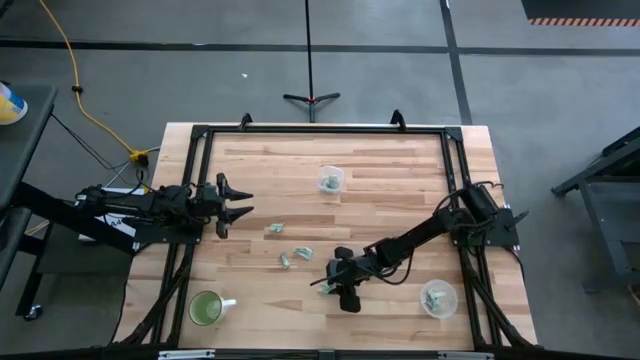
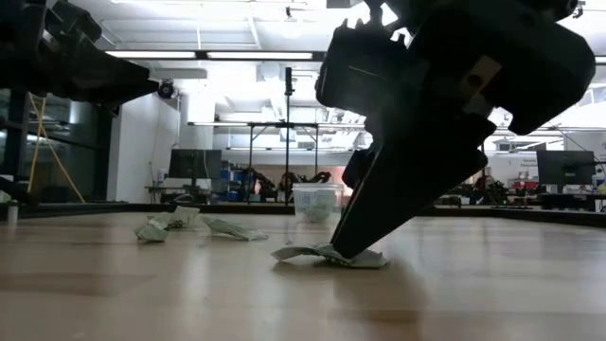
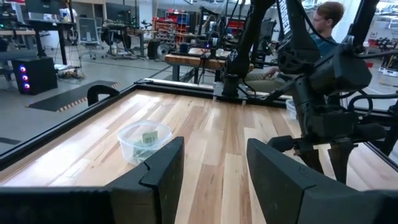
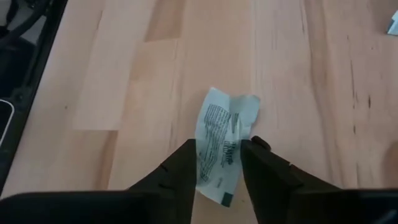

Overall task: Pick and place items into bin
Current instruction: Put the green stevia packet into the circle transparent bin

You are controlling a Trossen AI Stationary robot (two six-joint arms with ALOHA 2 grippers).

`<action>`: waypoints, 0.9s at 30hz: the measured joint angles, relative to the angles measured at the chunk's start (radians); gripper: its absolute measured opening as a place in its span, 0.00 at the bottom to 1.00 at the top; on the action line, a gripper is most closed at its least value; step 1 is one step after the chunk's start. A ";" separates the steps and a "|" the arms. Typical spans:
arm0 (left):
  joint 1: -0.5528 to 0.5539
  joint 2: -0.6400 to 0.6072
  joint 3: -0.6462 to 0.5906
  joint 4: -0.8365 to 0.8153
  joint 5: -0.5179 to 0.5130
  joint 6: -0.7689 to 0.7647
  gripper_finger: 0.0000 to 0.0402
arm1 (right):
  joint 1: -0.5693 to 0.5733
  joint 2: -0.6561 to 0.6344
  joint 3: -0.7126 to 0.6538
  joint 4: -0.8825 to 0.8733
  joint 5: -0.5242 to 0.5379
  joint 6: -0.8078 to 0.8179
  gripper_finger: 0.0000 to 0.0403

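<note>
Several small pale green-and-white scraps lie flat on the wooden table (image 1: 400,190): three left of the middle (image 1: 275,229) (image 1: 302,252) (image 1: 285,261), and one printed packet (image 4: 227,127) under my right gripper (image 4: 217,158). That gripper slants down near the table's middle (image 1: 330,287), its fingers closed in on the packet. My left gripper (image 1: 240,205) waits open at the table's left edge, level and above the wood, with nothing between its fingers (image 3: 214,168). My right gripper has the packet's near half between its two fingers, which meet the packet's two long edges (image 4: 202,155). The fingers slant down from the table's right side and lie along the packet. The packet lies flat on the table (image 2: 331,254), its far end crumpled.
A clear cup (image 1: 331,180) with a scrap in it stands at the far middle. Another clear cup (image 1: 438,298) holding scraps stands near right. A green mug (image 1: 206,308) sits near left. A black frame (image 1: 320,128) rims the table. A person sits beyond the table (image 3: 323,25).
</note>
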 joint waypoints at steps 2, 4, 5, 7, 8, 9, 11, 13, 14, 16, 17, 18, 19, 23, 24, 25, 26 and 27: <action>0.000 0.000 0.000 0.000 0.000 0.000 0.52 | 0.002 0.000 0.000 -0.012 0.001 0.000 0.26; 0.000 0.000 0.000 0.000 0.000 0.000 0.52 | 0.002 0.000 0.000 -0.022 0.006 0.001 0.23; 0.000 0.000 0.000 0.000 0.000 0.000 0.52 | 0.002 0.000 0.000 -0.025 0.014 0.006 0.21; 0.000 0.000 0.000 0.000 0.000 0.000 0.52 | 0.003 0.000 0.000 -0.033 0.021 0.018 0.17; 0.000 0.000 0.000 0.000 -0.001 0.000 0.52 | 0.003 0.000 -0.001 -0.034 0.024 0.028 0.14; 0.000 0.000 0.000 0.000 0.000 0.000 0.52 | 0.003 0.000 -0.001 -0.035 0.026 0.036 0.11; 0.000 0.000 0.000 -0.003 -0.001 0.000 0.52 | 0.002 0.000 -0.001 -0.037 0.017 0.060 0.05; 0.000 0.000 0.000 -0.007 0.000 0.000 0.52 | 0.002 -0.005 -0.002 -0.036 0.001 0.095 0.02; 0.000 0.000 0.000 -0.007 -0.001 0.000 0.52 | 0.002 -0.007 -0.002 -0.034 -0.019 0.124 0.02; 0.000 0.000 0.000 -0.007 0.000 0.000 0.52 | -0.003 -0.024 0.004 -0.057 -0.082 0.180 0.02; 0.000 0.000 0.000 -0.007 0.000 0.000 0.52 | -0.008 -0.035 0.013 -0.088 -0.120 0.197 0.02; 0.000 0.000 0.000 -0.007 0.000 0.000 0.52 | -0.008 -0.047 0.025 -0.130 -0.156 0.207 0.01; 0.000 0.000 0.000 -0.007 0.000 0.000 0.52 | -0.008 -0.062 0.042 -0.192 -0.178 0.210 0.01; 0.000 0.000 0.000 -0.008 0.000 0.000 0.52 | 0.001 -0.131 0.155 -0.548 -0.205 0.222 0.01; 0.000 0.000 0.000 -0.007 0.000 0.000 0.52 | 0.006 -0.145 0.190 -0.651 -0.204 0.232 0.00; 0.000 0.000 0.000 -0.008 0.000 0.000 0.52 | 0.010 -0.153 0.228 -0.755 -0.204 0.250 0.01; 0.000 0.000 0.000 -0.008 0.000 0.000 0.52 | 0.015 -0.159 0.265 -0.861 -0.205 0.271 0.01; 0.000 0.000 0.000 -0.008 0.000 0.000 0.52 | 0.020 -0.163 0.303 -0.958 -0.215 0.293 0.00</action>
